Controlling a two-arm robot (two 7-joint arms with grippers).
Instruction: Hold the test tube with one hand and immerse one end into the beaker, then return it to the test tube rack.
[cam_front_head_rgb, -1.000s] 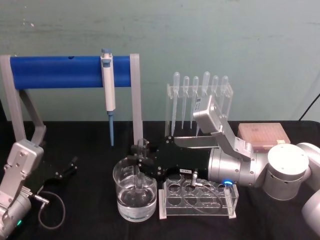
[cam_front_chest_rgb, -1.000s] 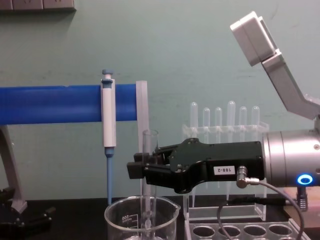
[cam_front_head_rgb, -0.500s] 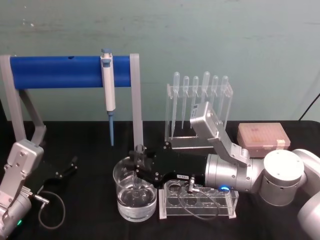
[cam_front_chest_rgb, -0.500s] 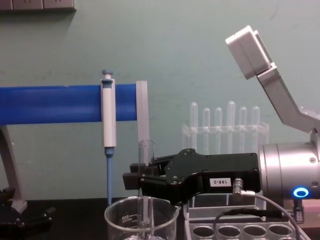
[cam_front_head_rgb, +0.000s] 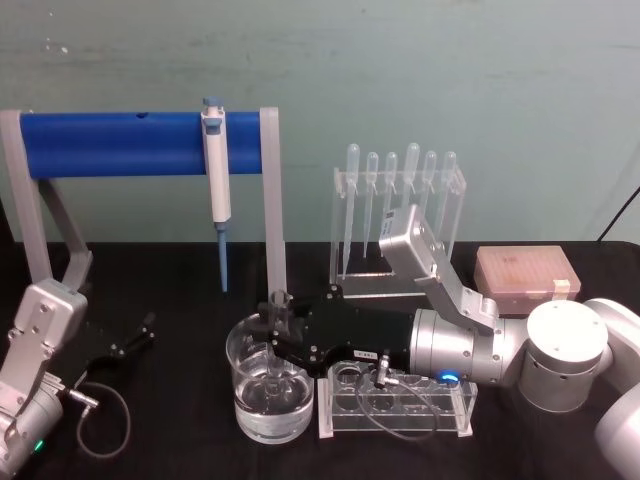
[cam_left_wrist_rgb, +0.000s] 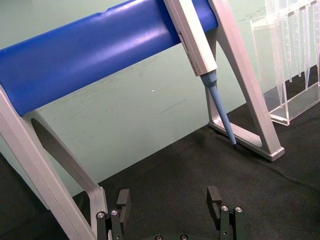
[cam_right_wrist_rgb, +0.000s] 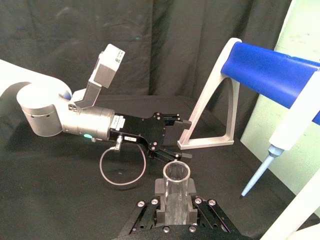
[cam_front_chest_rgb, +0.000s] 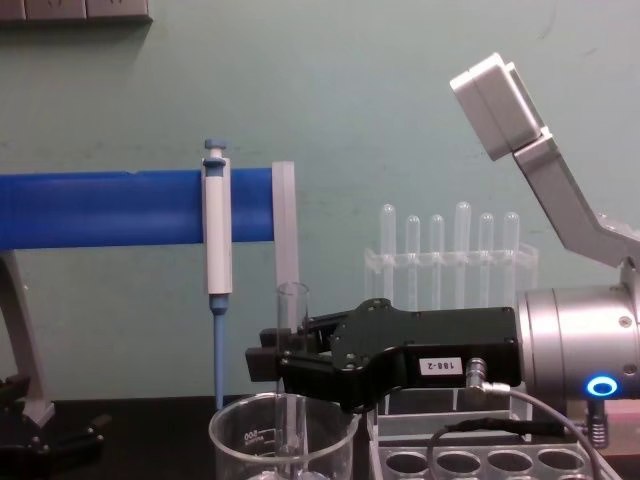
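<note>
Jaws of right gripper (cam_front_chest_rgb: 281, 362) clenched on test tube (cam_front_chest_rgb: 292, 308), upright, lower end inside beaker (cam_front_chest_rgb: 238, 445), left of rack (cam_front_head_rgb: 395, 408). Hold vertical, avoid glass wall, lift straight. Left gripper (cam_left_wrist_rgb: 169, 202) parked near left, released.

Bkgd: pale green wall (cam_front_head_rgb: 420, 70) (a few scuffs) behind black-cloth table (cam_front_head_rgb: 170, 275), black drape (cam_right_wrist_rgb: 75, 30) opp.

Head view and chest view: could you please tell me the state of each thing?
beaker: upright, partly filled with clear liquid
test tube: upright, lower end inside beaker
right gripper: shut on test tube
left gripper: open, parked at left
rack: visible holes empty
pipettor: hanging on blue stand
</note>
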